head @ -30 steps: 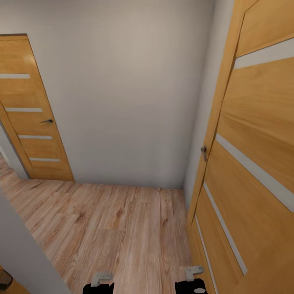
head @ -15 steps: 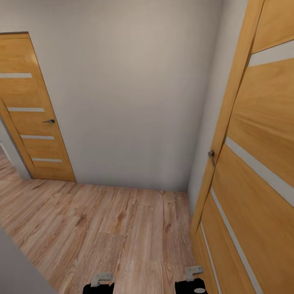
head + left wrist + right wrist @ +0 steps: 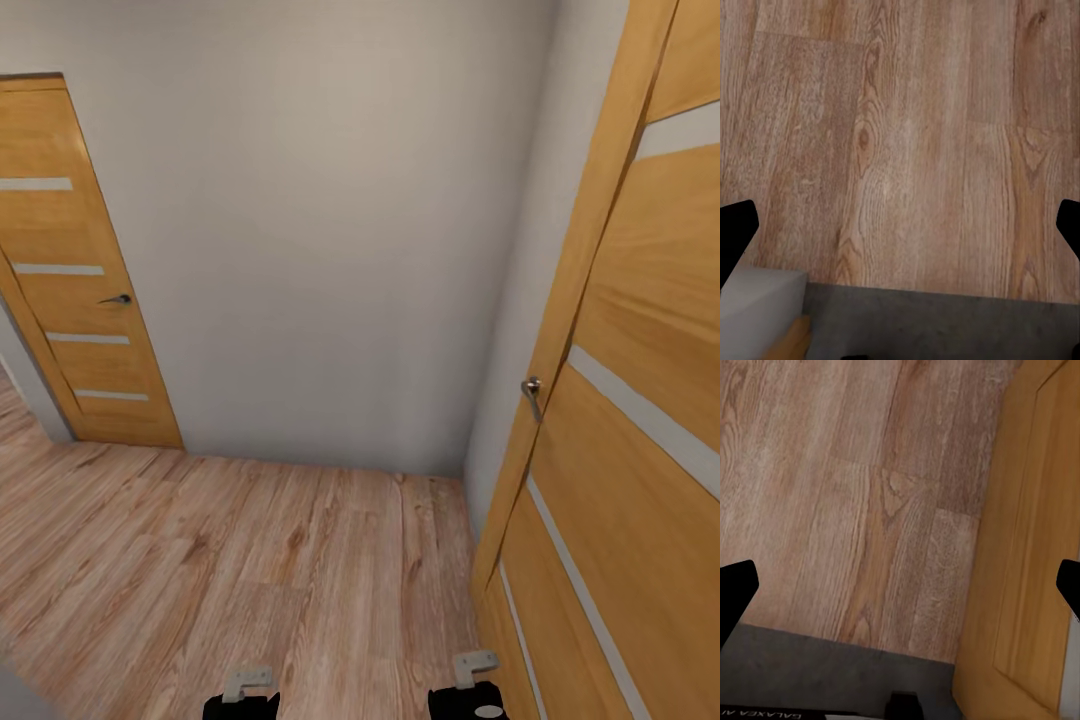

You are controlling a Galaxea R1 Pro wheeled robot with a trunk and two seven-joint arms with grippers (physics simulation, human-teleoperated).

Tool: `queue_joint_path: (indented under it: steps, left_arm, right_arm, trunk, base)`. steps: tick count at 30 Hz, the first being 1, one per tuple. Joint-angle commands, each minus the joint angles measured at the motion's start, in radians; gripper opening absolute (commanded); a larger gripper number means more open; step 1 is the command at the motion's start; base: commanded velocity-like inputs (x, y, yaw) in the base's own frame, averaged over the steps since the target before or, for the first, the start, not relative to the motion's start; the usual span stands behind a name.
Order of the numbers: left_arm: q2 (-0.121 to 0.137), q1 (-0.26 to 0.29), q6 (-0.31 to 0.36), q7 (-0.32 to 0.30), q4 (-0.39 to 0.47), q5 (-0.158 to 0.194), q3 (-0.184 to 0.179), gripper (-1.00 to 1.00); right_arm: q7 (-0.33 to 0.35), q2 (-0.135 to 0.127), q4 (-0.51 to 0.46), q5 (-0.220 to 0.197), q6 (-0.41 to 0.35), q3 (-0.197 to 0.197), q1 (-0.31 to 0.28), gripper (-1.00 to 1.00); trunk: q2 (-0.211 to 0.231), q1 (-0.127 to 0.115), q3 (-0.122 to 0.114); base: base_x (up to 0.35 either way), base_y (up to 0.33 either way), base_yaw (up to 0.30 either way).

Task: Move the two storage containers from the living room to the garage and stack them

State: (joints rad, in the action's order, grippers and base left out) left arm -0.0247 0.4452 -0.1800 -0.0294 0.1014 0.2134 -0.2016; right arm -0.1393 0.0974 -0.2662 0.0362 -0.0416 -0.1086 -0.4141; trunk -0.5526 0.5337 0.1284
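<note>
Soft even light, faint shadows, wide-angle edge distortion, slight blur

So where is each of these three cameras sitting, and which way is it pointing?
Head view: high on the robot, facing forward and down at a grey wall, a far door, a near door; both arm ends at its lower edge.
Left wrist view: on the left arm, looking down at the wood floor; left claw open.
Right wrist view: on the right arm, looking down at floor and the near door; right claw open.
Shared: all show the plank floor.
</note>
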Motion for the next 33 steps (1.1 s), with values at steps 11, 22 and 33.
queue_joint_path:
  steps: [11, 22, 33]
  left_arm:
    - [0.000, 0.001, -0.005, -0.003, -0.002, 0.011, -0.007, 1.00]
    - [0.000, 0.001, -0.005, -0.003, -0.002, 0.011, -0.007, 1.00]
    - [0.000, 0.001, -0.005, -0.003, -0.002, 0.011, -0.007, 1.00]
  right_arm:
    - [-0.006, 0.000, -0.001, 0.004, -0.005, -0.006, -0.001, 1.00]
    - [-0.006, 0.001, -0.001, 0.004, -0.005, -0.006, 0.000, 1.00]
    - [-0.006, 0.000, -0.001, 0.004, -0.004, -0.006, 0.000, 1.00]
  trunk:
    - [-0.001, 0.001, 0.002]
    - [-0.001, 0.001, 0.003]
    - [-0.001, 0.001, 0.004]
  base:
    - [0.201, 0.000, 0.000]
    - [0.207, 0.000, 0.031]
    - [0.207, 0.000, 0.022]
